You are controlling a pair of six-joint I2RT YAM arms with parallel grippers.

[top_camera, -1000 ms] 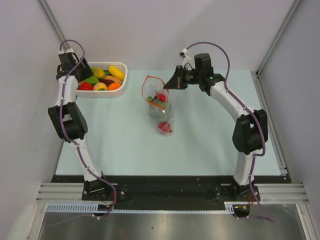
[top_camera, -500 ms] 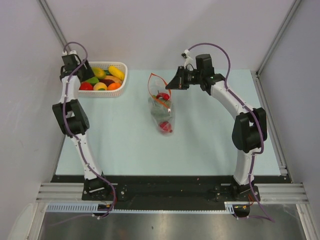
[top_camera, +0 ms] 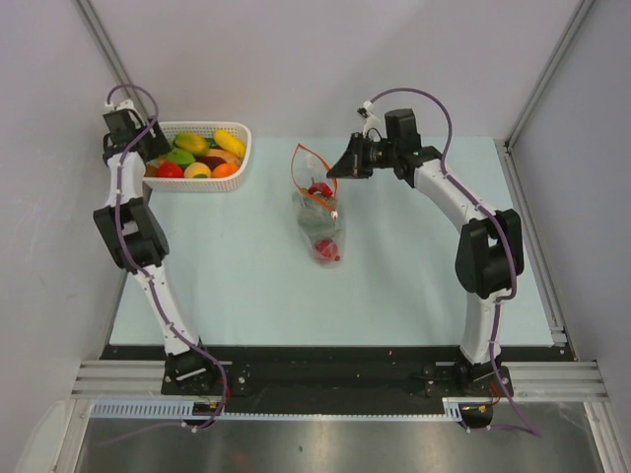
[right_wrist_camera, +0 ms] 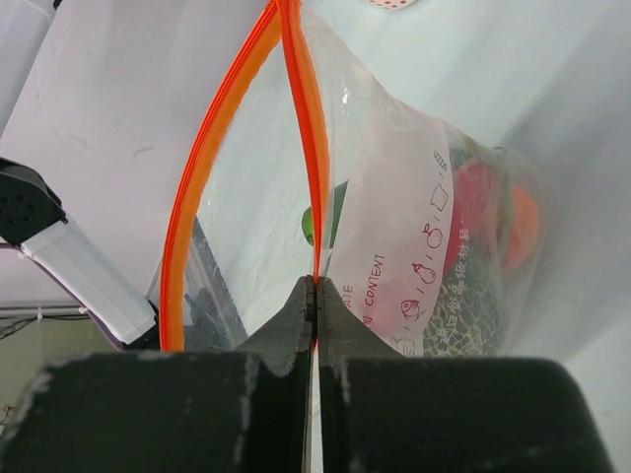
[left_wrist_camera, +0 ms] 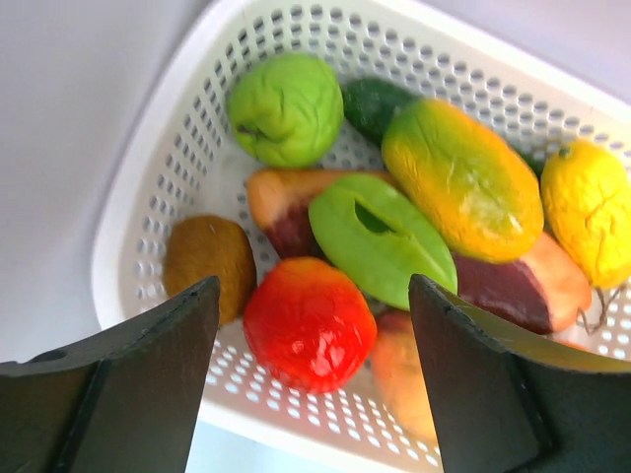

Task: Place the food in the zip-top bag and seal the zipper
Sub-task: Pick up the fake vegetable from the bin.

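Pale green tabletop, noted near to far.

Mid-table: small transparent crinkly zip-top bag, closed bottom toward the arm bases, mouth raised at the far end. Inside it, a glossy red toy fruit near the bottom and a second red piece higher up (something green between them, shape unclear through the film).

The thin orange-red zipper stands parted in a loop, unsealed. Right gripper is clenched on one side of the zipper at the bag's mouth, holding it up.

Far left corner: white lattice plastic basket holding food:
- round red toy
- lumpy green fruit
- yellow-orange mango
- yellow lemon

Left gripper hangs over the basket's left end, fingers spread wide, grasping nothing. The round red toy lies beneath the gap.
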